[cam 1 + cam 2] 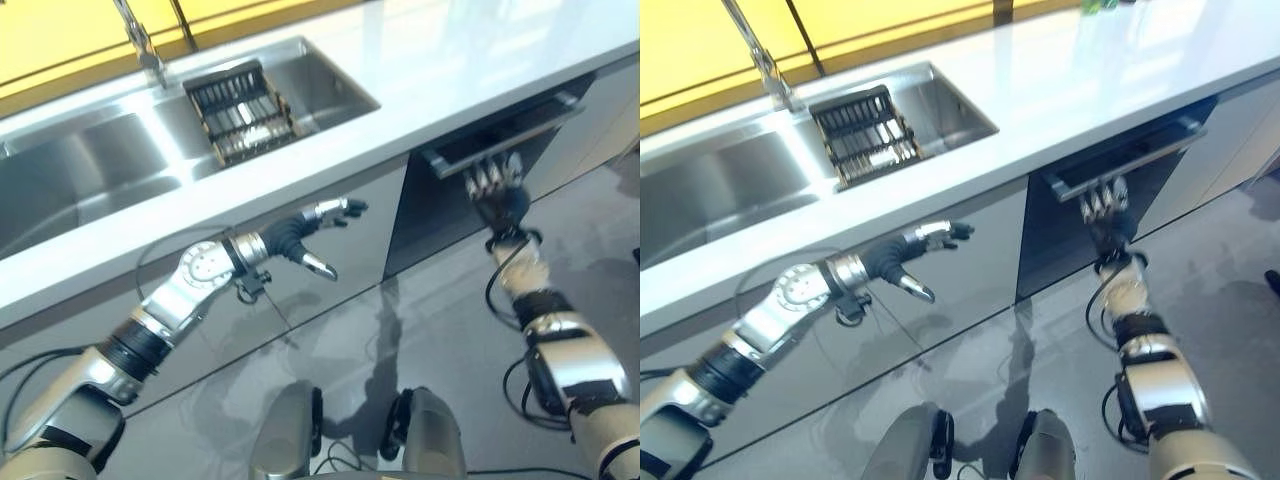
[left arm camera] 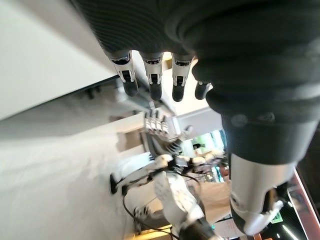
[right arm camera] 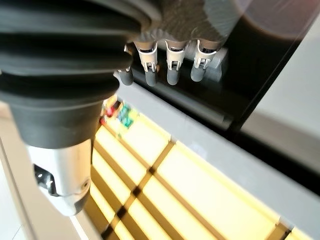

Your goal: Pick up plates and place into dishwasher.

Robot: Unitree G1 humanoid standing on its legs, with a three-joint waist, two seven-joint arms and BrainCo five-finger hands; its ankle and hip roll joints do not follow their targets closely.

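Currently right hand (image 1: 497,195) was raised at the dishwasher (image 1: 470,190) door's top edge, fingers straight, close together. Left hand (image 1: 318,232) hung before the cabinet beside the dishwasher, fingers relaxed, holding nothing.

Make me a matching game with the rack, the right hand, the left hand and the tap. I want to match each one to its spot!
Things:
1. rack
2. right hand
3. left hand
4. tap

Places:
A. in front of the cabinet under the sink
B. behind the sink
C. in the sink
D. at the dishwasher handle

Pairs: 1-C, 2-D, 3-A, 4-B
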